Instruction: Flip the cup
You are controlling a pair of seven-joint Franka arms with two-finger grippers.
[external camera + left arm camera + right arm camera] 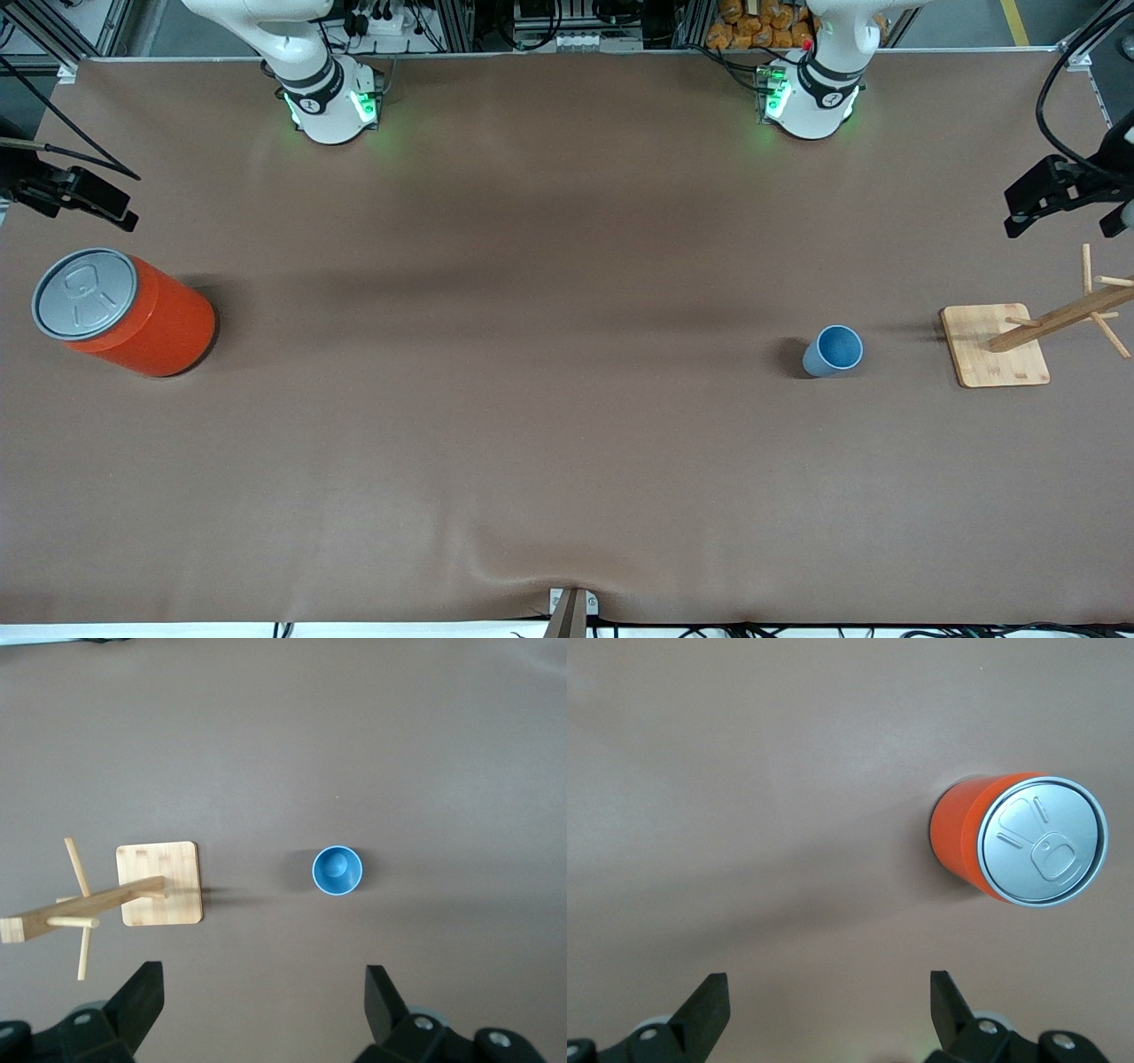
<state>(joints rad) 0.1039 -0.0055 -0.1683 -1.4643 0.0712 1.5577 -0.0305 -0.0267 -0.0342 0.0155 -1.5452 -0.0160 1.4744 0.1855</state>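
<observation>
The cup point(833, 351) stands upright on the counter point(567, 443), mouth up, its long axis vertical, so flipping it means turning that axis end over end. Taking the cup as the landmark: the wooden peg stand point(997, 344) sits beside it toward the left arm's end of the counter, near but apart, and the orange can point(124, 312) stands well apart from it at the right arm's end.

The left tool point(1063, 197) hangs in the air at the left arm's end of the counter, over the edge region next to the peg stand, its jaws spread wide and gripping nothing. In the left wrist view the cup point(337, 870) shows from above, its darker inside visible, with the peg stand point(159, 883) to one side of it; the left tool point(264, 1003) has the cup lying ahead of its gap and slightly off the midline between the fingers. I judge the left arm to be the one nearer the cup, by a wide margin.

The right tool point(75, 197) waits in the air over the counter next to the orange can, jaws also wide and empty. The right wrist view shows only the can point(1023, 850) ahead of the right tool point(829, 1003), no cup.

Count: one cup, one orange can with a grey lid, one peg stand on a square wooden base, two arms with one tool each
</observation>
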